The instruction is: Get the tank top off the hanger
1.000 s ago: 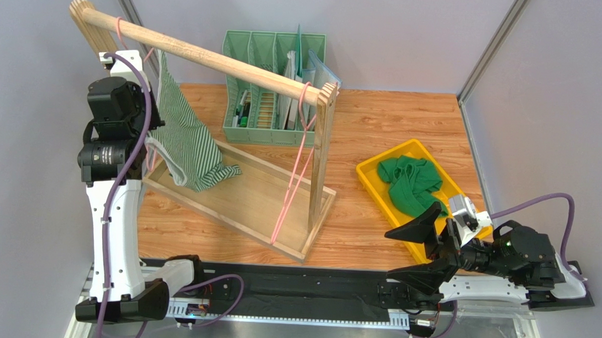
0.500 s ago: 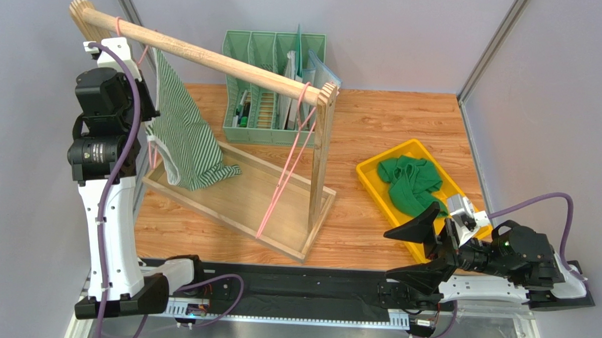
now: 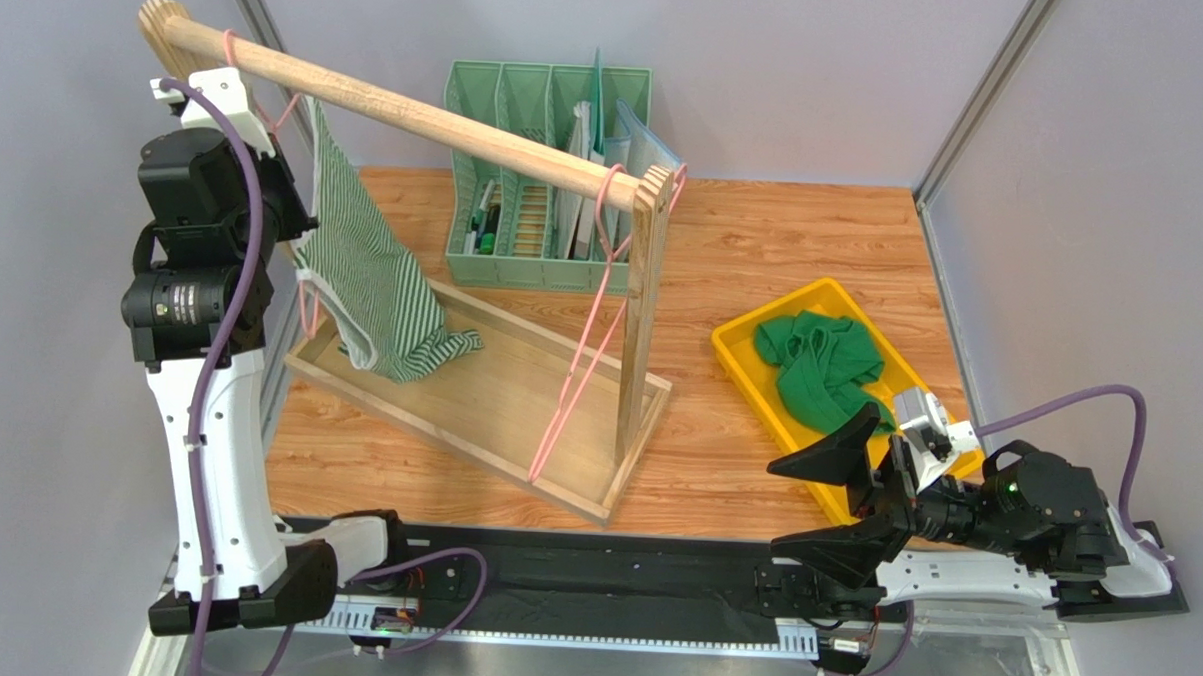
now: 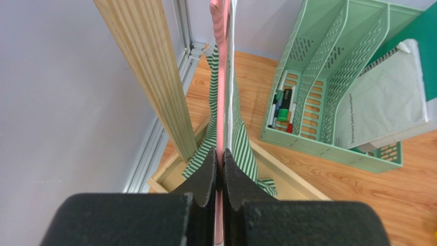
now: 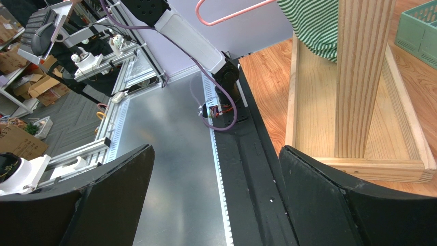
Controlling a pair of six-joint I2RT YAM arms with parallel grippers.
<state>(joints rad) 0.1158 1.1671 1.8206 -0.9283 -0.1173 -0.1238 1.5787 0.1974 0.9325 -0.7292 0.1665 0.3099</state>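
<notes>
Plainly, the left end effector (image 4: 219, 157) is clenched on the thin pink plastic hanger (image 4: 220, 77). In the left wrist view its two black fingers (image 4: 207, 173) pinch the pink bar, which runs straight from 6 o'clock up to 12 o'clock.

The green-and-white striped tank top (image 3: 369, 278) drapes over that hanger on both sides of the fingers. It falls mostly toward 6 o'clock in the wrist view, touching the bar right above the grip. From above, the garment sits at about 10 o'clock on the counter. It hangs from the round wooden rail (image 3: 420, 114) down toward the shallow wooden base tray (image 3: 470, 409), with its long axis sloping toward 5 o'clock.

A second, bare pink hanger (image 3: 585, 353) dangles at the rail's other end, and the pale green slotted file organiser (image 3: 546, 171) stands behind at 12 o'clock.

The right end effector (image 3: 775, 506) is released, its fingers spread wide, low at 4 o'clock beside the yellow plastic tray (image 3: 743, 351). It is well apart from the garment.

The left arm is therefore the nearer one. As I judge it, the fabric must slide off along the hanger's arm, away from the grip.
</notes>
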